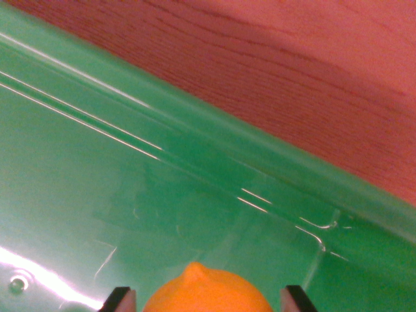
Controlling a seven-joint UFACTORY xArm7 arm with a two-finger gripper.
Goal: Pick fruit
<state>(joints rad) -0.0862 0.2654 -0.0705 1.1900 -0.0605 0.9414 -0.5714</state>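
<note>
Right under my wrist camera sits the gripper (207, 300), with only its two dark fingertips (121, 299) poking into the bottom edge of the view. Going from the view's left, I see the first fingertip, then the orange fruit (207, 292) with its small nub pointing up, then the second fingertip on the view's right. The fingers stand apart, one on each side of the fruit, with a sliver of green showing between each tip and the peel, but I read the pincer as clamped on the fruit.

Beneath it all is a green plastic bin (195, 149), its floor scratched and glossy, its rim running diagonally from upper left down to the right. Beyond the rim lies the reddish wooden table (292, 58).

My judgement on progress: the approach and alignment look done, since the fruit is centred between the fingers. Closing on it and lifting it are done too. I cannot tell from this view how deep the fingers reach around the fruit.
</note>
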